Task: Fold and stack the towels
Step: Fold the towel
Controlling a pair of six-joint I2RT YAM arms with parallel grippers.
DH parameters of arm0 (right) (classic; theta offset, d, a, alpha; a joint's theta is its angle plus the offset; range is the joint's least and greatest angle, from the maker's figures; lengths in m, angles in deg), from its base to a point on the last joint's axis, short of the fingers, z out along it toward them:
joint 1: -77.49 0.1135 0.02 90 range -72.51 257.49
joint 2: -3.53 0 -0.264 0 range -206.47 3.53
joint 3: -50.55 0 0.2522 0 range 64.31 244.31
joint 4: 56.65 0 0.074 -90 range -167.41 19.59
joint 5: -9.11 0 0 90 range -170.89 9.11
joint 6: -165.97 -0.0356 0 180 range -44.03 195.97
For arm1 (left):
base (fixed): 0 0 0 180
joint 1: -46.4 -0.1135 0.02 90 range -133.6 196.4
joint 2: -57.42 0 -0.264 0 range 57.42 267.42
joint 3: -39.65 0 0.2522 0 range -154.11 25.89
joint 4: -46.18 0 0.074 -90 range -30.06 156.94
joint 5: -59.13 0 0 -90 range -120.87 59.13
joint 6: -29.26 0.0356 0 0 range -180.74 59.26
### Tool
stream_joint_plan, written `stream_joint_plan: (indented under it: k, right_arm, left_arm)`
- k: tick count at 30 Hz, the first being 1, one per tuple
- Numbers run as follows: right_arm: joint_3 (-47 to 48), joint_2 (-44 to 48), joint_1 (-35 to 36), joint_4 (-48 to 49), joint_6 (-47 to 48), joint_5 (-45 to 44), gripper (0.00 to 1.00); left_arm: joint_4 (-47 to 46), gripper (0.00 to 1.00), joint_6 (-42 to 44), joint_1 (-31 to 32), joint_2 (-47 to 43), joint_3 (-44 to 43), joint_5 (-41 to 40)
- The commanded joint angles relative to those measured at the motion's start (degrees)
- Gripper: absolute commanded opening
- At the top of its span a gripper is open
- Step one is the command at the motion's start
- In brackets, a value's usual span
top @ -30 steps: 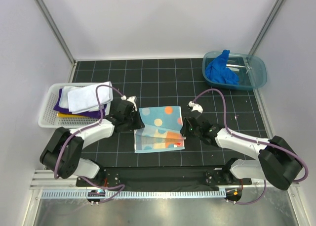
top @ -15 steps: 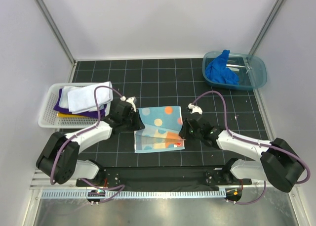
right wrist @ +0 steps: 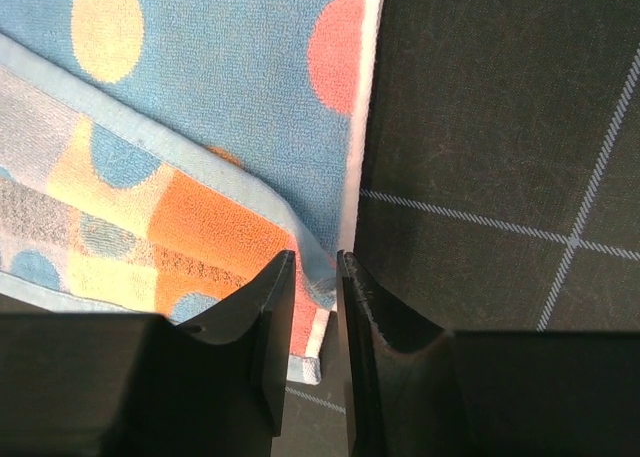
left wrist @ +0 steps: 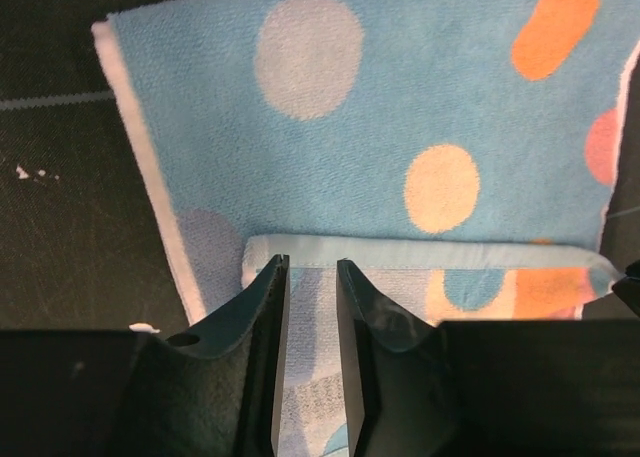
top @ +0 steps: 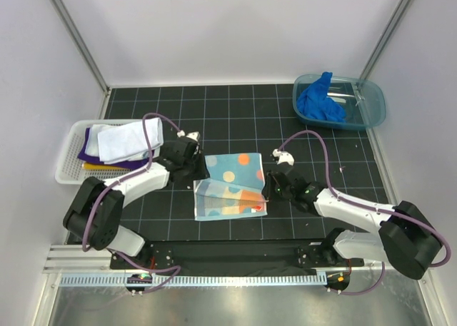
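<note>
The light blue towel with orange and yellow spots (top: 230, 185) lies flat mid-table, its near part folded over so the paler underside faces up. My left gripper (top: 201, 175) sits at its left edge. In the left wrist view the left gripper (left wrist: 311, 277) is open by a narrow gap above the folded hem (left wrist: 430, 257), pinching nothing. My right gripper (top: 265, 188) is at the towel's right edge. The right wrist view shows the right gripper (right wrist: 317, 267) narrowly open, straddling the folded corner (right wrist: 318, 282) of the spotted towel (right wrist: 200, 97).
A white mesh basket (top: 68, 170) at the left holds a white towel (top: 125, 140) over a purple towel (top: 89, 153) and a yellow towel (top: 100, 167). A teal tub (top: 375, 105) at the far right holds a bright blue towel (top: 319, 101). Cage walls close the sides.
Both grippers' jaws have parted slightly. The left wrist has barely moved. The towel's fold has stayed in place.
</note>
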Motion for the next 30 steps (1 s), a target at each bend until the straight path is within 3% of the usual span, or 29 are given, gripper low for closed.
stream_joint_plan:
  k: [1,7,13,30]
  right_arm:
    - [0.6,-0.3,0.3,2.9,1.3,0.2,0.30]
    - [-0.7,0.4,0.4,3.7,0.8,0.4,0.17]
    - [-0.7,0.5,0.4,3.7,0.9,0.5,0.15]
    - [-0.7,0.0,0.4,4.2,0.7,1.0,0.15]
  left_arm:
    - [3.0,0.31,0.7,0.2,0.6,-1.5,-2.8]
    - [3.8,0.41,1.0,0.2,1.4,-1.5,-4.5]
    - [3.3,0.44,1.3,0.2,3.7,-2.4,-3.8]
    - [2.5,0.26,2.0,0.2,2.6,-2.9,-1.0]
